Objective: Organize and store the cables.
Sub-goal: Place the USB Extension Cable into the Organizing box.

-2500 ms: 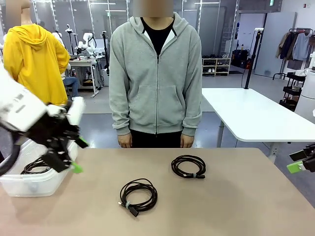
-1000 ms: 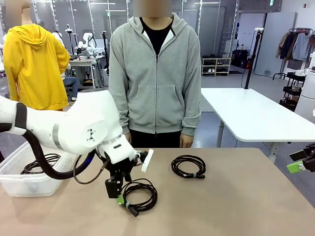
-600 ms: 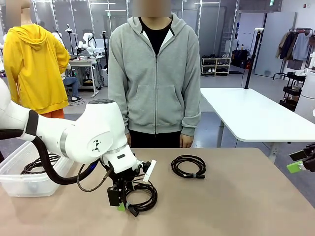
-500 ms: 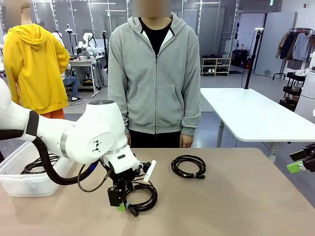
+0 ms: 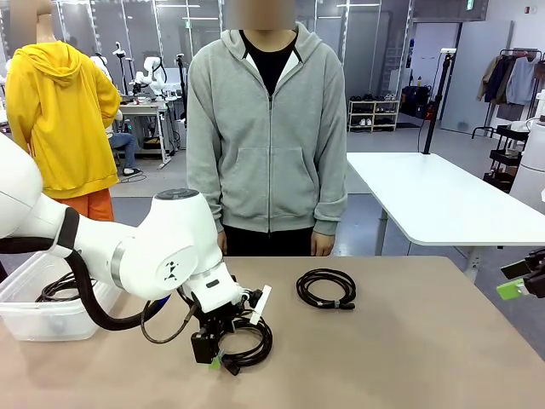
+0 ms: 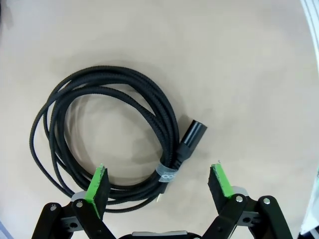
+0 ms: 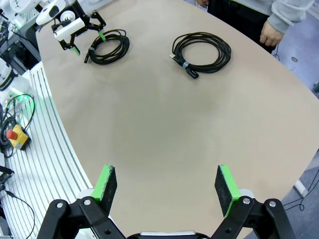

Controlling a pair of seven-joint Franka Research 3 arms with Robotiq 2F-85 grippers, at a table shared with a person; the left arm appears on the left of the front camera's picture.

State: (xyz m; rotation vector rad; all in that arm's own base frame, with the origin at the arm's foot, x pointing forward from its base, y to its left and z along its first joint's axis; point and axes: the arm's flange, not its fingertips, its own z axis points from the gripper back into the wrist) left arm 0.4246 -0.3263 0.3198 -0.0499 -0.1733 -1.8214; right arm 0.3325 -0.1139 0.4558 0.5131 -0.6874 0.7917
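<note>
Bin [image 5: 38, 319] with a coiled cable [image 5: 64, 285]; left fingers [image 6: 96, 185] spread astride table coil [image 6: 107, 142]; right fingers [image 7: 105, 183] released.

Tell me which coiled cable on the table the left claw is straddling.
The near coil, with the left claw open over its tied side; the far coil lies untouched nearer the person.

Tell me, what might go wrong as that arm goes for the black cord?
The left hand straddles only the tied side of the near cable, so it could pinch one strand and let the loops sag or slip. The plug beside the fingers might snag. A dangling coil could catch the rim of the bin.
</note>
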